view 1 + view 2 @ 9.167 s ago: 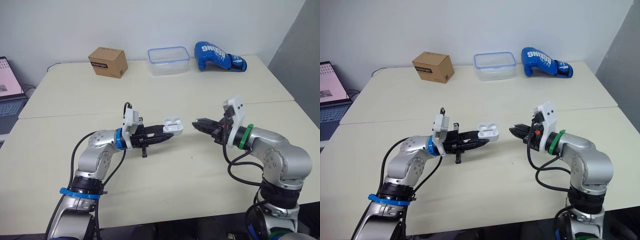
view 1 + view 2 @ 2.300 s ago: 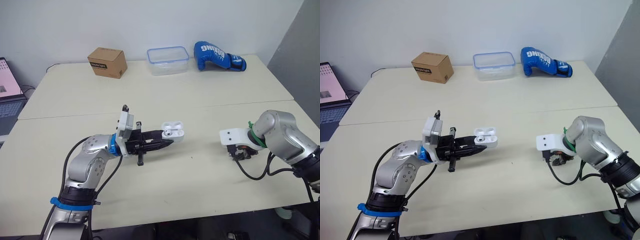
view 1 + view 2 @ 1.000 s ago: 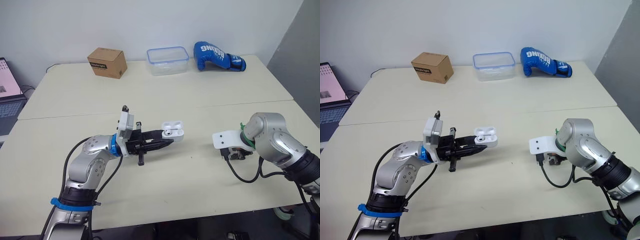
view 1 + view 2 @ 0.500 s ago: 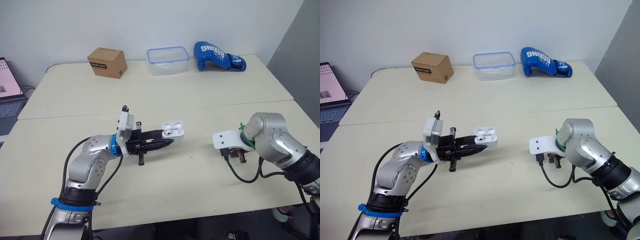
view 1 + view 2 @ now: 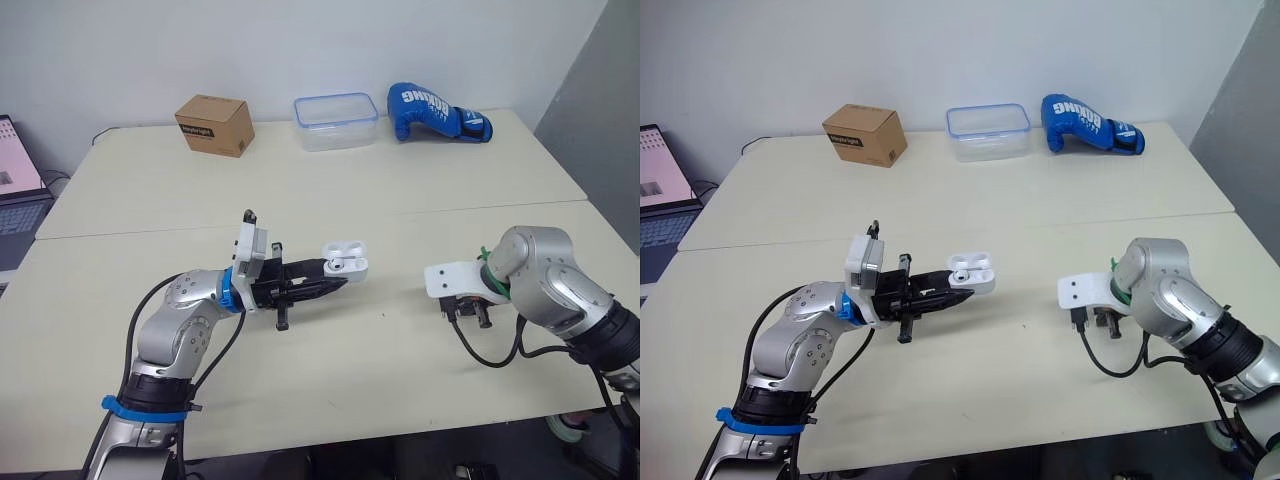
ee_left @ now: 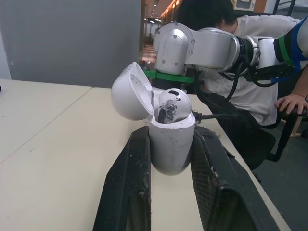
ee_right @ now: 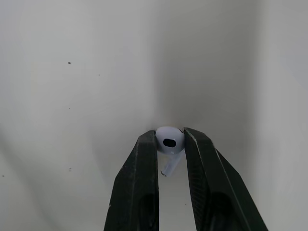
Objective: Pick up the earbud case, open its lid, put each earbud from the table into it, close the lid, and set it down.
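We think this is a robot test lab in an office. A pale counter stands before a bare white wall. A laptop is at the far left. Unrelated props lie along the far edge: a cardboard box, a plastic container and a boxing glove. A person sits nearby.

Saw laptop cut off at left edge. Found earbud sides hidden behind right gripper fingers, earbud case flanks masked by left gripper fingers. Saw person largely hidden behind right arm.
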`<control>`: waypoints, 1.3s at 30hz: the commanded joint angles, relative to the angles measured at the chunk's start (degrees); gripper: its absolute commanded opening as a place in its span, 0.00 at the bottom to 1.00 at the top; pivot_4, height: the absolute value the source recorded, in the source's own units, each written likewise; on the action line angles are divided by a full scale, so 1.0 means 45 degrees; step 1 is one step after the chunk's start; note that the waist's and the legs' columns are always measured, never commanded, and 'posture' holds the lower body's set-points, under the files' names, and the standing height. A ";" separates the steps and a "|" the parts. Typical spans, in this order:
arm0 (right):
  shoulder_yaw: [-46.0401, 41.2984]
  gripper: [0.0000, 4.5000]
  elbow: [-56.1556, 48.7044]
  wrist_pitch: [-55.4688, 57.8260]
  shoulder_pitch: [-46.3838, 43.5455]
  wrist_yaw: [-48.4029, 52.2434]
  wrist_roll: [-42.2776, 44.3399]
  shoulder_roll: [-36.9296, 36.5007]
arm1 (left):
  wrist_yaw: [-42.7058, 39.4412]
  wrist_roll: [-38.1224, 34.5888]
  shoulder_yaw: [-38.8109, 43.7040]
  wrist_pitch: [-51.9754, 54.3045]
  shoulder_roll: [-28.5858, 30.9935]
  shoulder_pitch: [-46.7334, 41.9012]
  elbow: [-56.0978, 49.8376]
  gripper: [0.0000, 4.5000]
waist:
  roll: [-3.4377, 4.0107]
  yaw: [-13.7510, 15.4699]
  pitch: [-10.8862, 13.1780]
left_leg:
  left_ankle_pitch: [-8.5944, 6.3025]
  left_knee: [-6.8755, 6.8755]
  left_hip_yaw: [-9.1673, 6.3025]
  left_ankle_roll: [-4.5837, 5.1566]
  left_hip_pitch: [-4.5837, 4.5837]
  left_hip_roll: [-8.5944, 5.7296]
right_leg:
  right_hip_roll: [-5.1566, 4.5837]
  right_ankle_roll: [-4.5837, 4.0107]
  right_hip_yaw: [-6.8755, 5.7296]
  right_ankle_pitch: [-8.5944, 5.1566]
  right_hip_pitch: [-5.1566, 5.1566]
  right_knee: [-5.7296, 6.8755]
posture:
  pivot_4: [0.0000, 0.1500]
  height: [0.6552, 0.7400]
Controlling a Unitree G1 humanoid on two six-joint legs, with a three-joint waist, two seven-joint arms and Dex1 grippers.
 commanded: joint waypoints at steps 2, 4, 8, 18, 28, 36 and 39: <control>-0.2303 0.10 -0.1153 0.1219 0.0700 -0.0907 0.1262 0.0149 | -0.0116 -0.0046 0.0193 -0.0369 -0.0051 -0.0113 0.0220 0.17 | 0.0000 0.0011 0.0000 | 0.0000 -0.0001 -0.0008 0.0000 0.0000 0.0000 | 0.0000 0.0000 -0.0003 0.0000 0.0002 -0.0001 | 1.00 0.89; -0.3656 0.10 -0.1518 0.2135 0.1168 -0.1890 0.1956 0.0960 | -0.0212 0.0015 0.0167 -0.0498 -0.0089 -0.0243 0.0553 0.17 | -0.0001 0.0005 -0.0001 | 0.0000 0.0000 -0.0005 0.0000 0.0000 0.0000 | 0.0000 0.0000 -0.0002 0.0000 0.0001 0.0003 | 1.00 0.89; -0.5858 0.10 -0.2454 0.3933 0.2062 -0.3470 0.3195 0.2502 | -0.0453 0.0113 0.0119 -0.0695 -0.0174 -0.0599 0.1232 0.17 | -0.0001 0.0025 -0.0001 | 0.0000 0.0001 -0.0012 0.0000 -0.0001 -0.0002 | 0.0000 -0.0002 -0.0004 0.0001 0.0000 0.0009 | 1.00 0.89; -1.0514 0.10 -0.5225 0.6576 0.2285 -0.8327 0.6166 0.9023 | -0.0915 0.0245 0.0116 -0.0848 -0.0269 -0.1200 0.2197 0.17 | 0.0006 -0.0017 -0.0005 | 0.0002 -0.0002 -0.0037 -0.0003 0.0001 -0.0012 | -0.0001 -0.0002 -0.0004 0.0001 -0.0004 0.0017 | 1.00 0.89; -1.1091 0.10 -0.6409 0.6811 0.1634 -1.0410 0.8727 1.0702 | -0.0928 0.0479 0.0147 -0.0965 -0.0378 -0.1481 0.2644 0.17 | 0.0014 -0.0060 -0.0009 | 0.0003 -0.0006 -0.0040 -0.0004 0.0007 -0.0009 | 0.0002 -0.0002 -0.0005 0.0001 -0.0009 0.0029 | 1.00 0.89; -1.0372 0.10 -0.6990 0.6385 0.1516 -1.1230 1.0410 1.0301 | -0.0798 0.0677 0.0167 -0.1130 -0.0575 -0.1789 0.3105 0.17 | 0.0014 -0.0062 -0.0009 | 0.0003 -0.0005 -0.0041 -0.0004 0.0007 -0.0010 | 0.0003 -0.0003 -0.0006 0.0001 -0.0009 0.0030 | 1.00 0.89; -0.9740 0.10 -0.7144 0.6167 0.1803 -1.1337 1.0826 0.9771 | -0.0684 0.0705 0.0205 -0.1119 -0.0645 -0.1961 0.3235 0.17 | 0.0014 -0.0066 -0.0009 | 0.0003 -0.0005 -0.0041 -0.0004 0.0007 -0.0009 | 0.0004 -0.0002 -0.0007 0.0001 -0.0009 0.0029 | 1.00 0.89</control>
